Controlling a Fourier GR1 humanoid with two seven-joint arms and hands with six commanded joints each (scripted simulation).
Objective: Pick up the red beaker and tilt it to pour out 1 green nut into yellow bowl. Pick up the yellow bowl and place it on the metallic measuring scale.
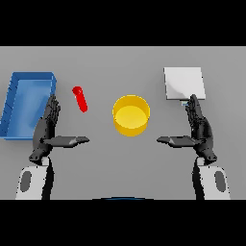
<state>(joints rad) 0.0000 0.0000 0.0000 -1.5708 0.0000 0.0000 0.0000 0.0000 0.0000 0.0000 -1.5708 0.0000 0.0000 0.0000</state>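
Grey and plain, the desk (120,67) fills the head view from edge to edge. Near its middle stands the yellow bowl (130,115), upright, its round mouth open to the view; nothing lies inside. To the bowl's left, well apart from it, is the red beaker (79,98), a slim red tube seen slantwise, its upper end toward the far left and its lower end nearer the bowl. No nut can be made out in it.

Further left a blue tray (14,103) sits at the desk's edge, its raised walls showing. On the far right lies the metallic measuring scale (184,82), a pale square plate with a small dark part at its near edge.

Both arms come up from the lower edge. The left hand (45,129) hovers just beside the tray's right wall, its fingers (52,108) straight and pressed together, pointing away, the thumb stretched sideways toward the bowl. The right hand (201,129) mirrors it just below the scale, fingers (194,108) likewise straight and close, thumb reaching inward. Neither hand touches or holds anything.
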